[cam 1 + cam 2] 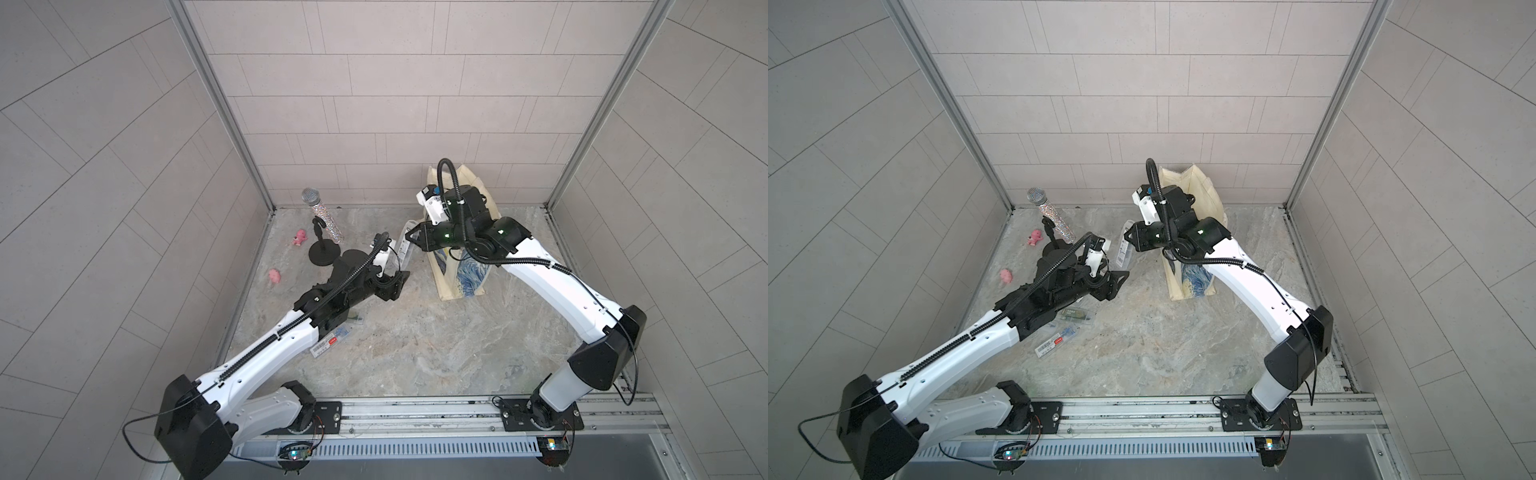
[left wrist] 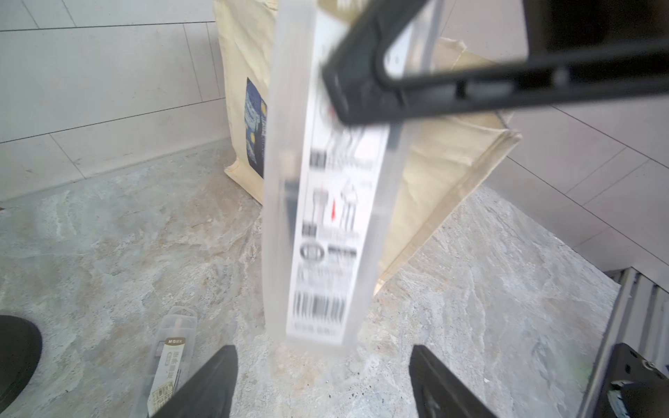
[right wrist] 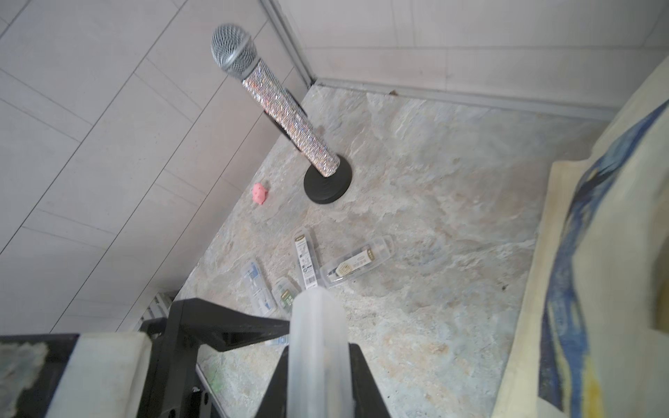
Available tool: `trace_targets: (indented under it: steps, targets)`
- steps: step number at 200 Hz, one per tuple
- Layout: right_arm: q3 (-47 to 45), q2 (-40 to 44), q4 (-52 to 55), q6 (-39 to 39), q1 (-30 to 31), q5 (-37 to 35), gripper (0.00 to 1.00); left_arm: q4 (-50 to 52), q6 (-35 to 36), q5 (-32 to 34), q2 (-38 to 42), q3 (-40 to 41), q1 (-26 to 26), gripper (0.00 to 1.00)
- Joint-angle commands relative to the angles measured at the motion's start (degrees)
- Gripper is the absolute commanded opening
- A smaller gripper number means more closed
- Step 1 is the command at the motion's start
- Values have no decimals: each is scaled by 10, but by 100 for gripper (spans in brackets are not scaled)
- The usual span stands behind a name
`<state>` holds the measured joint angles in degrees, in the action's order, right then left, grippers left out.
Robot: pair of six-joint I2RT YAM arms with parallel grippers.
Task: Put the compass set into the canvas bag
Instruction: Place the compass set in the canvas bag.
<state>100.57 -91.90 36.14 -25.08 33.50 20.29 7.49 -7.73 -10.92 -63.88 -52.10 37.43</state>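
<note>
In both top views our R gripper (image 1: pixel 417 242) clamps the compass set (image 1: pixel 404 249), just beside the canvas bag (image 1: pixel 457 286). L wrist: L gripper (image 2: pixel 322 353) jaws apart, set's long axis pointing at them, untouched. R wrist: canvas bag (image 3: pixel 622 224) close by; L arm too.

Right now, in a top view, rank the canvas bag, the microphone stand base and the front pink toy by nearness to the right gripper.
1. canvas bag: just beside the right gripper, which grips the compass set.
2. microphone stand base: across the table, leftward.
3. front pink toy: farthest, by the left wall.
</note>
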Motion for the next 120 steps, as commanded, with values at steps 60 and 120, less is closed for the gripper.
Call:
trace_targets:
  steps: [60, 120]
  targets:
    - [129, 6, 99, 130, -114, -193, 0, 25, -77, -178, -13, -96, -48, 81]
    - [236, -136, 186, 176, -141, -228, 0, 6, -93, -258, -43, -104, -91, 81]
